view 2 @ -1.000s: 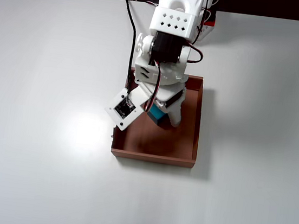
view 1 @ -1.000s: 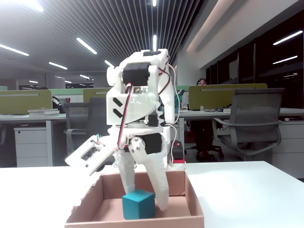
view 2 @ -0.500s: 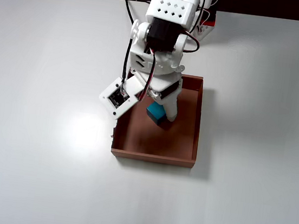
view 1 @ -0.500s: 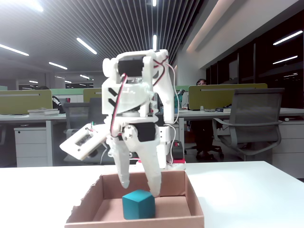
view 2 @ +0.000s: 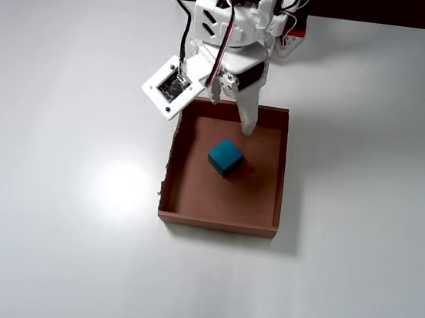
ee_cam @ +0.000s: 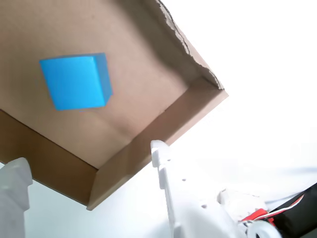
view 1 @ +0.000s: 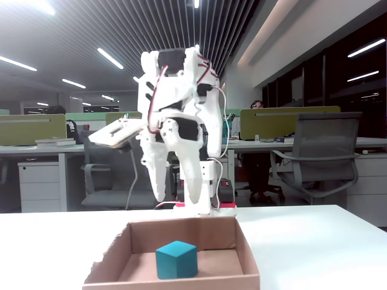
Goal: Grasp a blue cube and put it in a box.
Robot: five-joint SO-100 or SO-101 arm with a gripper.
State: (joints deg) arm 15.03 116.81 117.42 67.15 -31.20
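Cube status: blue cube (view 2: 225, 157) sits mid-floor of the box (view 2: 280, 175); likely light, rigid, matte, best pinched across opposite flat faces. Gripper (view 1: 176, 198) spread apart, empty, above the box's rear wall.

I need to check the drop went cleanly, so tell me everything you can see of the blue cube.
The blue cube is a small solid block with plain matte faces, teal in the overhead and fixed views, brighter blue in the wrist view. It sits flat on the floor of the cardboard box, roughly mid-tray and turned roughly diagonally to the walls, touching none of them. Nothing holds it: the gripper hangs open above the box's far wall, clear of the cube.
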